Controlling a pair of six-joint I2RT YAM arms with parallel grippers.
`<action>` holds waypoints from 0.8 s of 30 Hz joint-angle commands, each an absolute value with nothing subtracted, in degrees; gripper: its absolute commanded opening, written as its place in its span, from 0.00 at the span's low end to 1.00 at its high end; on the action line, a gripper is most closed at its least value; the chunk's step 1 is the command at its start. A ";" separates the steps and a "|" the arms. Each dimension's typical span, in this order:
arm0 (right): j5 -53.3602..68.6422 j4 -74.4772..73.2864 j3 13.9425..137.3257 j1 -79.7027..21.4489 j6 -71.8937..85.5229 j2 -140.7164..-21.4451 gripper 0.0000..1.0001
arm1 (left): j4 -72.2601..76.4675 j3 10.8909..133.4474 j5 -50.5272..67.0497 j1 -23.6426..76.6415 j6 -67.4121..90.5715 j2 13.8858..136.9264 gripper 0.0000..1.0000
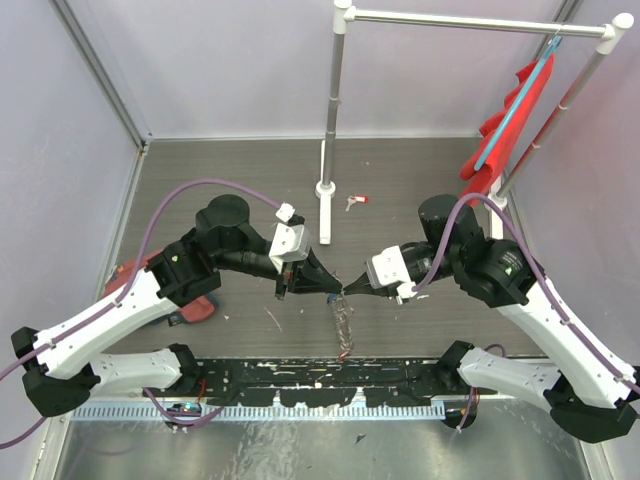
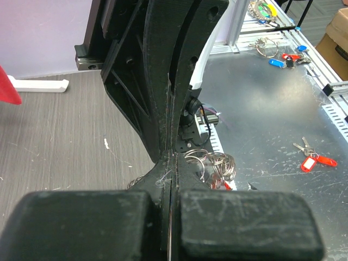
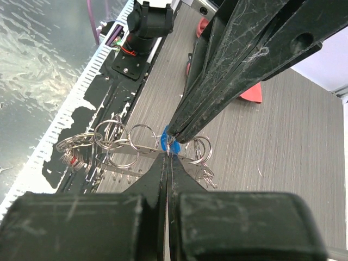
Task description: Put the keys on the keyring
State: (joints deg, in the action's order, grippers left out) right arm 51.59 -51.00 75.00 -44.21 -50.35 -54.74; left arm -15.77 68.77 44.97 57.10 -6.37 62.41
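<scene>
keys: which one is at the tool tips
The blue key, right where the left tool and right tool meet. The red-tagged key lies far off by the pole base.

- The left gripper (image 1: 337,290) and the right gripper (image 1: 348,291) meet tip to tip over the middle of the table (image 1: 420,190).
- The keyring (image 1: 343,323) runs from the tips toward the near edge.
- A key (image 1: 355,201) lies behind them, just right of the pole base (image 1: 325,188).
- A cloth (image 1: 510,120) hangs on the rack at the far right.
</scene>
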 commanded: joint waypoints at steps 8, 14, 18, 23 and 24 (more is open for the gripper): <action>50.48 -46.85 76.87 -44.39 -48.67 -52.65 0.01 | -16.09 70.31 45.97 57.31 -6.68 61.28 0.00; 49.75 -46.84 76.78 -44.39 -48.38 -52.21 0.01 | -16.08 70.24 45.91 57.33 -6.69 61.40 0.00; 49.42 -46.59 76.75 -44.44 -48.00 -51.88 0.01 | -16.09 70.14 45.81 57.31 -6.68 61.27 0.00; 48.77 -46.50 76.78 -44.40 -47.76 -51.43 0.01 | -16.11 70.28 45.54 57.35 -6.68 61.26 0.00; 48.78 -46.50 76.73 -44.41 -47.67 -51.41 0.01 | -16.09 70.25 45.58 57.31 -6.68 61.35 0.00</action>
